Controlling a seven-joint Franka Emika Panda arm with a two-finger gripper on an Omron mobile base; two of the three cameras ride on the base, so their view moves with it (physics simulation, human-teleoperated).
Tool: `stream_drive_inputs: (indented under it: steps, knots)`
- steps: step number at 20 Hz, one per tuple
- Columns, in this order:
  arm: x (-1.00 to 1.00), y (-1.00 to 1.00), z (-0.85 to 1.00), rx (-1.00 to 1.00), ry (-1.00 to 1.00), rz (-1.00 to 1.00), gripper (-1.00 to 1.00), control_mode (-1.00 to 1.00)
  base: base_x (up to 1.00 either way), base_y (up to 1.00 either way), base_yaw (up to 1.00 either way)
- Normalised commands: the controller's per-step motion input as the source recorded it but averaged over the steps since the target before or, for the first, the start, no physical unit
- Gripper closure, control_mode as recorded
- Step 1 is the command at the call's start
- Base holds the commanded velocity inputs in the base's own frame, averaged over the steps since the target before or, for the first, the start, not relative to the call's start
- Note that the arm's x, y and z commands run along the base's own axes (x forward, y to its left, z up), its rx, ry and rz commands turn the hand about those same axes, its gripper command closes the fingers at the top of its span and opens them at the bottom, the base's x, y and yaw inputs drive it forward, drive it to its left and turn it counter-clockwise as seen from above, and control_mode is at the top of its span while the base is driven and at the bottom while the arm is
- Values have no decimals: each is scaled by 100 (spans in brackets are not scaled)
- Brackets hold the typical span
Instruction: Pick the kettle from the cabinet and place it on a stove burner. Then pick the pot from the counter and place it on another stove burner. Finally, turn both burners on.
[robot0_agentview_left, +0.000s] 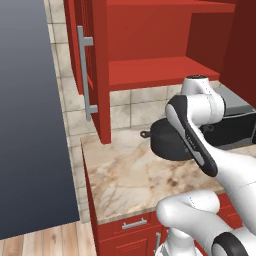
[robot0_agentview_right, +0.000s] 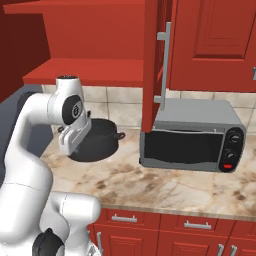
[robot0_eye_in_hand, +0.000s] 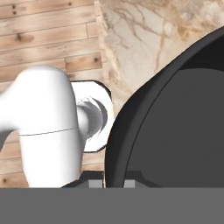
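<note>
The squat black pot (robot0_agentview_right: 99, 141) sits at the back of the marbled counter (robot0_agentview_right: 165, 185), under the open red cabinet (robot0_agentview_left: 160, 70). In the hand view its dark rim (robot0_eye_in_hand: 120, 131) runs down between my fingertips, and my gripper (robot0_eye_in_hand: 113, 183) is shut on that rim. From the right base camera my white hand (robot0_agentview_right: 75, 132) leans over the pot's left edge. In the left base view my arm covers the right part of the pot (robot0_agentview_left: 165, 140). Whether the pot's base touches the counter (robot0_agentview_left: 130, 175) I cannot tell. The kettle and the stove burners are out of view.
The cabinet door (robot0_agentview_right: 152, 65) stands open with its grey bar handle (robot0_agentview_right: 162, 65) just right of the pot. A grey toaster oven (robot0_agentview_right: 192, 137) stands on the counter at the right. A tall dark grey panel (robot0_agentview_left: 30, 115) borders the counter's left end.
</note>
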Motion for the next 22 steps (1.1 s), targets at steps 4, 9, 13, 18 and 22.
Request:
stream_drive_inputs:
  steps: [4, 9, 13, 18, 22]
  knots:
    - [-44, 0, 17, 0, 0, -8, 100, -100, 0, 0, 0]
    - [-42, 0, 18, 0, 0, -7, 100, -100, 0, 0, 0]
    - [-40, 0, 18, 0, 0, -7, 100, -100, 0, 0, 0]
    - [-37, 0, 16, 0, 0, -6, 100, -100, 0, 0, 0]
    - [-36, 0, 14, 0, 0, -4, 100, -100, 0, 0, 0]
